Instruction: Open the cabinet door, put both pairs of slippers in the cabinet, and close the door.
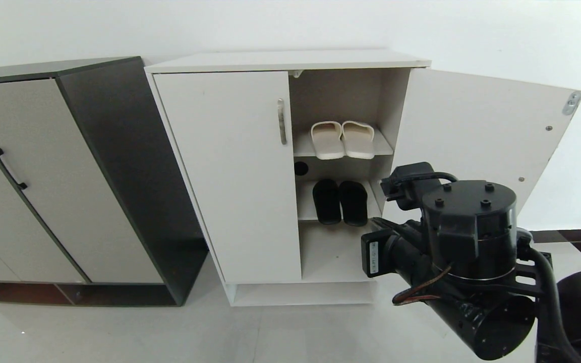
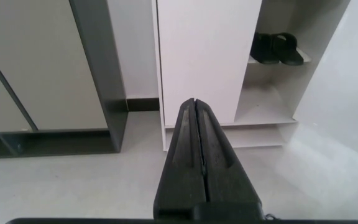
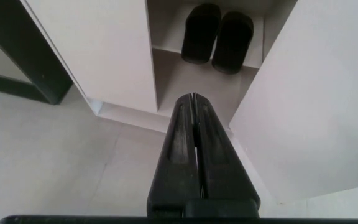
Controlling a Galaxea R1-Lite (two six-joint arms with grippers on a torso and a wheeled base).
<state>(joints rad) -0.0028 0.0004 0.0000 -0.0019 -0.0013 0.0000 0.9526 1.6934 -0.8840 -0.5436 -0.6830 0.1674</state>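
door: right door (image 1: 477, 126) of white cabinet (image 1: 285, 60) swung wide open; left door (image 1: 230, 171) closed.
slippers: cream pair (image 1: 342, 139) on upper shelf (image 1: 384, 148), black pair (image 1: 340, 201) on the shelf below it. Both sit fully inside.
left pincer (image 2: 194, 102): pressed together, empty, low over floor (image 1: 119, 333), facing the cabinet base.
right pincer (image 3: 193, 96): pressed together, empty, aimed at the opening just beside the open door. Probably not touching it, hard to tell.
progress: opening done, both pairs stowed. Remaining: close the right door.

Light is bright, even (cabinet (image 1: 230, 176) interior dimmer)
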